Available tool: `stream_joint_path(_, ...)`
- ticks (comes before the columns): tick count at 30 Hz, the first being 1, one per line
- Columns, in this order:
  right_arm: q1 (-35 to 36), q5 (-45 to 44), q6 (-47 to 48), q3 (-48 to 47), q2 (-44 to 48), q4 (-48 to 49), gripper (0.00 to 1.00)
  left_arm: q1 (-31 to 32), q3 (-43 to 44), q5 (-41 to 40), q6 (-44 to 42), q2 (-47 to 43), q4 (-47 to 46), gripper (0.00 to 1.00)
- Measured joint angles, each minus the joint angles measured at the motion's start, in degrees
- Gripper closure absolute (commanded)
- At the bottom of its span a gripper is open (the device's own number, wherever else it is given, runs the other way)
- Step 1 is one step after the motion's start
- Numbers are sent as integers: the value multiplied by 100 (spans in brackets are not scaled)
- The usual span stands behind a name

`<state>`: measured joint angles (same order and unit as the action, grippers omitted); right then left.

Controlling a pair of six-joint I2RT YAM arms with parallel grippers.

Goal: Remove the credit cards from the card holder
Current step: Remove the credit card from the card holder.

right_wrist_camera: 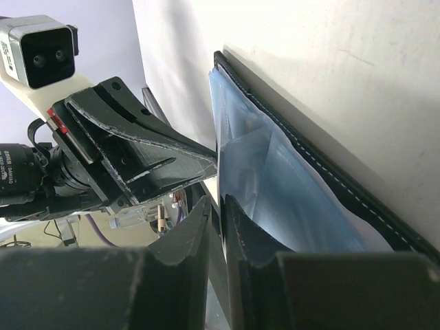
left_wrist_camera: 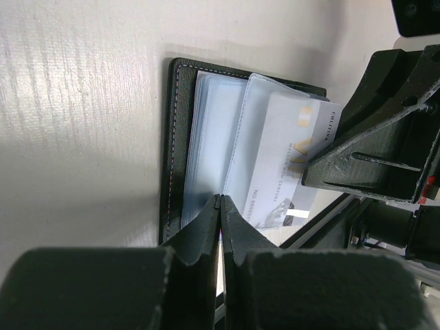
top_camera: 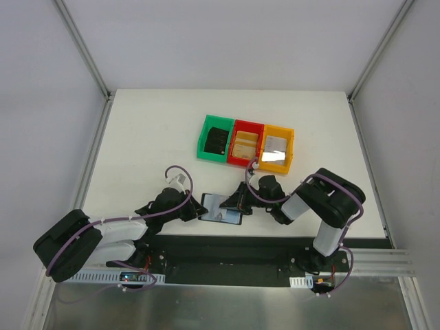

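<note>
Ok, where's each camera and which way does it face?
Top external: overhead, facing down at white table; both arms show.
Left wrist: on left arm, facing open black folding card holder past its shut left hand.
Right wrist: on right arm, facing the holder's edge past its right hand.
Wrist views share the holder and each other's hand.

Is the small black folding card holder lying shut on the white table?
No, the card holder lies open, its clear sleeves and a pale card showing.
</note>
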<state>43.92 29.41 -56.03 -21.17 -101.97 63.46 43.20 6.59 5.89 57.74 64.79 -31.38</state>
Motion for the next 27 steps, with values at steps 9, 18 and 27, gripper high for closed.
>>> stream_joint_path(9, -48, 0, 17, 127, 90, 15, 98, 0, -2, -2, 2, -11, 13, 100)
stream_joint_path(18, -103, 24, 52, 170, 131, 2, 99, 0, -61, -28, 20, -87, 13, 100)
stream_joint_path(27, -205, 74, 599, 282, 852, -866, 99, 0, -129, -52, 37, -210, 39, 100)
